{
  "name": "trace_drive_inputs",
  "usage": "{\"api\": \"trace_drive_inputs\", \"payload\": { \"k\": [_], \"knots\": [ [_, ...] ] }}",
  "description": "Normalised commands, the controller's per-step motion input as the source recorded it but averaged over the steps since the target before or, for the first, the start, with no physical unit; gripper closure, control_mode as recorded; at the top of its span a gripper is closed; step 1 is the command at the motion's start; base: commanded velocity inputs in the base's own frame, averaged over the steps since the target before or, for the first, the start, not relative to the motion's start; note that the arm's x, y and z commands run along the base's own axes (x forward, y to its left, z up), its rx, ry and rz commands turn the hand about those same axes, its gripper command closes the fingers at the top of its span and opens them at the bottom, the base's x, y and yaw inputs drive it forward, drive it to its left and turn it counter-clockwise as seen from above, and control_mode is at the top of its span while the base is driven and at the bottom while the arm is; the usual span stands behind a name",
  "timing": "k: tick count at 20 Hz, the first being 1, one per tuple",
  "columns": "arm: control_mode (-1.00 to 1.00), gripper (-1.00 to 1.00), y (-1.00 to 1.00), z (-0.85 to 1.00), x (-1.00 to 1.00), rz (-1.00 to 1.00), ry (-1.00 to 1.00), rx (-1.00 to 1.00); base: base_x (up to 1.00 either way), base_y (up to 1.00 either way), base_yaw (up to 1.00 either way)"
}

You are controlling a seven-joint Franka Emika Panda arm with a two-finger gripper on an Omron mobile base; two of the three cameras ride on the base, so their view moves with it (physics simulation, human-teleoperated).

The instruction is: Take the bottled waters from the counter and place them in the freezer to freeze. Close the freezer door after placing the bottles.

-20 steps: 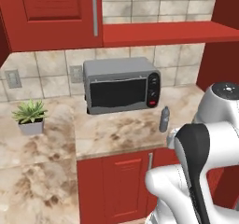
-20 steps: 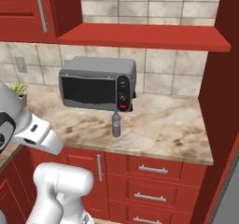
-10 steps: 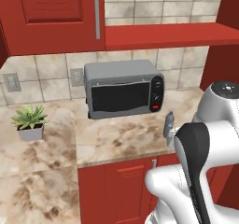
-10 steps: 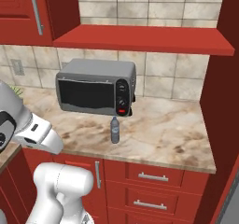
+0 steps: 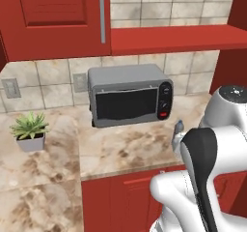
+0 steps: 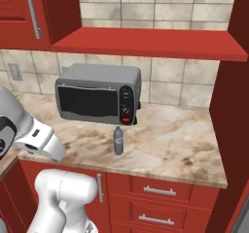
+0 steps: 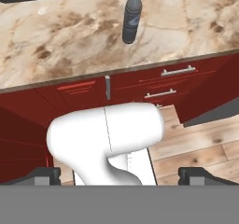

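Room: a red-cabinet kitchen with a tiled backsplash is surrounding the marbled stone counter (image 6: 170, 149), and a red shelf (image 6: 146, 41) is hanging above it.
Appliance: a grey microwave (image 6: 98, 92) is sitting at the back of the counter; a small potted plant (image 5: 30, 131) is standing well off to its left.
Bottle: one bottled water (image 6: 118, 140) is standing upright on the counter, just in front of the microwave's control panel, and nothing is touching it.
Gripper: the gripper (image 7: 119, 176) is hanging high above the robot's base with its fingertips (image 7: 46, 175) spread wide apart — holding nothing.
Progress: the task is looking barely begun — the bottle is not yet picked up.
Remaining: reaching and grasping the bottle, carrying it to the freezer, then shutting the door.
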Motion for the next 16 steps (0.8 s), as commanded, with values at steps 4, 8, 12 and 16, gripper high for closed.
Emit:
{"api": "trace_drive_inputs", "payload": {
  "k": [4, 8, 12, 16],
  "knots": [
    [1.00, -1.00, 0.00, 0.00, 0.00, 0.00, 0.00, 0.00, 0.29, 0.08, 0.00],
    [1.00, -1.00, 0.00, 0.00, 0.00, 0.00, 0.00, 0.00, 0.19, 0.01, 0.00],
    [-1.00, -1.00, 0.00, 0.00, 0.31, 0.04, 0.00, 0.00, 0.00, 0.00, 0.00],
    [-1.00, -1.00, -0.15, -0.01, 0.22, 0.02, 0.00, 0.00, 0.00, 0.00, 0.00]
  ]
}}
